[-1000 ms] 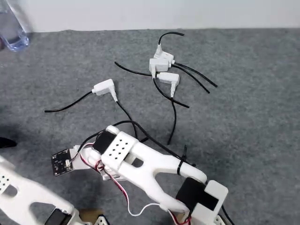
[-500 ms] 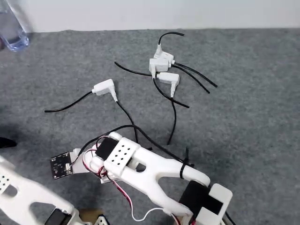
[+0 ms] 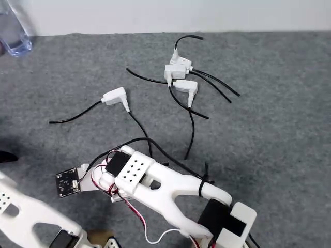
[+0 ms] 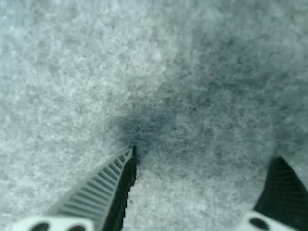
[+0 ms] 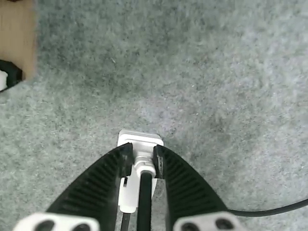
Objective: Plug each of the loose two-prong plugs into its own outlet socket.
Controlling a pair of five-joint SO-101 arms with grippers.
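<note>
Right wrist view: right gripper (image 5: 142, 149) pinches a plug (image 5: 139, 138); left gripper (image 4: 205, 155) gapes empty. Trailing cord (image 5: 144, 197) could snag, twisting it loose.

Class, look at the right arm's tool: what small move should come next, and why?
Probably open the right tool slightly. It is shut on a white plug low over the carpet, and the plug is already at the white connector right under the fingers, so it likely needs letting go.

Lone plug (image 3: 115, 96) left of plug cluster (image 3: 178, 72) (both beyond held plug (image 5: 139, 137) in right claw (image 5: 142, 147))
</note>
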